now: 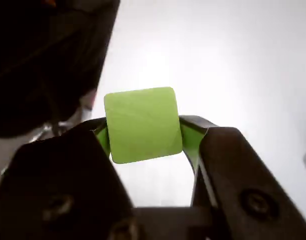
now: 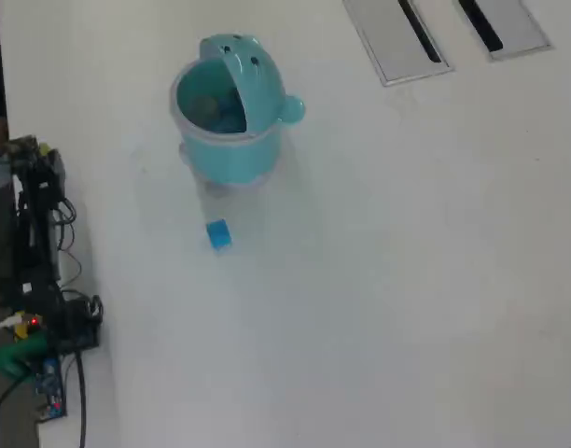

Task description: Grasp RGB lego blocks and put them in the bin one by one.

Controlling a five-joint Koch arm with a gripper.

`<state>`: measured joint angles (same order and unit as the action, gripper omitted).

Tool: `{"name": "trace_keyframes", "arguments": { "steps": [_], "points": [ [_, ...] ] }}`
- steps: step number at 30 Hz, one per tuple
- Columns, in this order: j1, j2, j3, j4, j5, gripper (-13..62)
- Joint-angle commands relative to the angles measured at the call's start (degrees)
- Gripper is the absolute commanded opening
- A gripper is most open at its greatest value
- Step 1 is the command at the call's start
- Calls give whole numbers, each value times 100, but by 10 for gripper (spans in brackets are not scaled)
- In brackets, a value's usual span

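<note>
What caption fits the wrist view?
Pincer shut on the yellow-green block above the white table.

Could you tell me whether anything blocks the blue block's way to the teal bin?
Nothing visible does. In the overhead view the blue block lies on bare white table just below the bin, apart from it. The end effector holds the green block in the wrist view.

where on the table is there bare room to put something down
Most of the white table is bare: everything right of and below the bin and blue block, up to the grey slotted plates. The left edge is crowded with the arm's base and cables.
</note>
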<state>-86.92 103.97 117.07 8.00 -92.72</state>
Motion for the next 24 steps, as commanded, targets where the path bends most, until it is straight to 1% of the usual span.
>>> {"name": "trace_keyframes", "arguments": {
  "steps": [1, 4, 6, 7, 14, 16, 19, 21, 24],
  "points": [
    [88, 290, -220, -677, 132, 39],
    [290, 422, -220, -1002, 264, 39],
    [360, 457, -220, -1450, 431, -11],
    [404, 457, -237, -1749, 554, -24],
    [870, 457, -686, -2039, 721, -24],
    [1450, 404, -1529, -2013, 826, -24],
    [1661, 343, -1907, -1854, 835, -24],
    [2039, 35, -2865, -1406, 844, -24],
    [2276, -255, -3524, -1151, 835, -23]
  ]
}}
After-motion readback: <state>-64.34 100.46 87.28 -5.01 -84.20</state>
